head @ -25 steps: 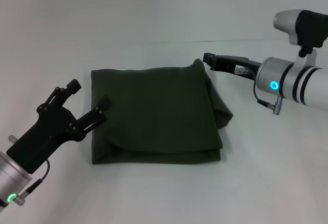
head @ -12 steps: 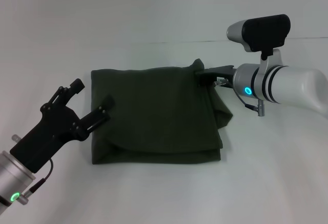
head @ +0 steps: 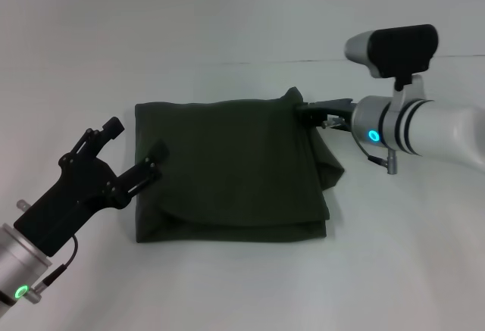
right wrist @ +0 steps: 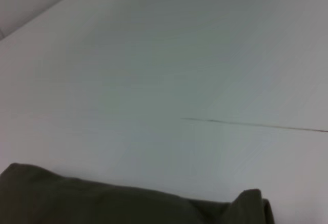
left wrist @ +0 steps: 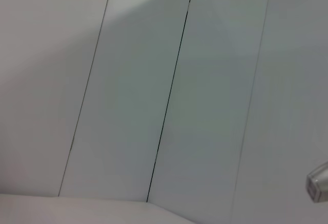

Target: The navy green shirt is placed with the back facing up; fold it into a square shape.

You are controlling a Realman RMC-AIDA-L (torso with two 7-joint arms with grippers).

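Note:
The navy green shirt (head: 227, 168) lies folded into a rough rectangle on the white table, plain side up, with a loose flap bulging at its right edge. In the right wrist view the shirt (right wrist: 102, 203) shows as a dark strip. My left gripper (head: 135, 140) is open at the shirt's left edge, one finger (head: 155, 151) over the fabric and the other (head: 112, 127) over the table. My right gripper (head: 305, 109) is at the shirt's raised far right corner, its tip touching or just short of the fabric.
The white table (head: 227, 35) spreads around the shirt on all sides. A thin dark seam (head: 265, 62) crosses it behind the shirt. The left wrist view holds mostly pale wall panels (left wrist: 169, 106).
My right arm swung left and brought its gripper against the shirt's far right corner, then eased slightly right. The left arm and the shirt hardly moved.

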